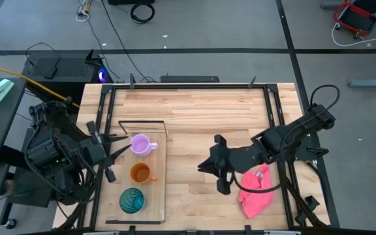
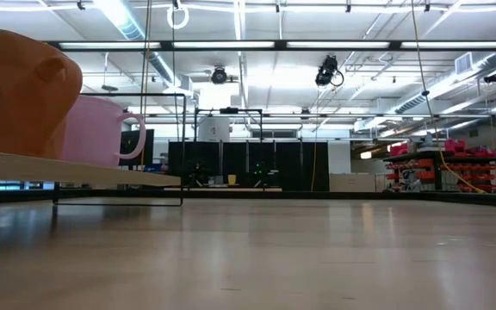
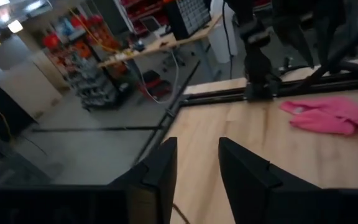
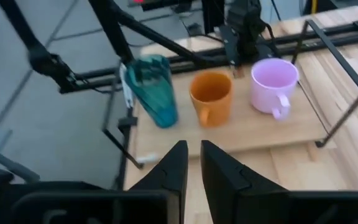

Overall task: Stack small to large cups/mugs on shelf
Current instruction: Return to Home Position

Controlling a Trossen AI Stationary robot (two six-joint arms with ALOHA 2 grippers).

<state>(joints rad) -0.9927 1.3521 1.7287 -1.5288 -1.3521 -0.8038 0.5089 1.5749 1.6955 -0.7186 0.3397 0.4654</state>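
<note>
The shelf (image 1: 156,196) is a long light-wood board with a black wire frame (image 1: 142,122) at its far end. On it stand three vessels in a row, each upright on its base: the lilac mug (image 1: 141,145) farthest, the orange mug (image 1: 140,173) in the middle, the teal cup (image 1: 132,200) nearest. They also show in the right wrist view: the teal cup (image 4: 154,90), the orange mug (image 4: 211,96) and the lilac mug (image 4: 272,84). My left gripper (image 1: 117,155) is just left of the shelf, narrowly open and empty. My right gripper (image 1: 202,166) hovers right of the shelf, slightly open and empty.
A crumpled pink cloth (image 1: 256,189) lies on the tabletop at the near right, under my right arm. Black rails (image 1: 273,104) run along the table's sides and far edge. Bare wood lies between the shelf and my right gripper.
</note>
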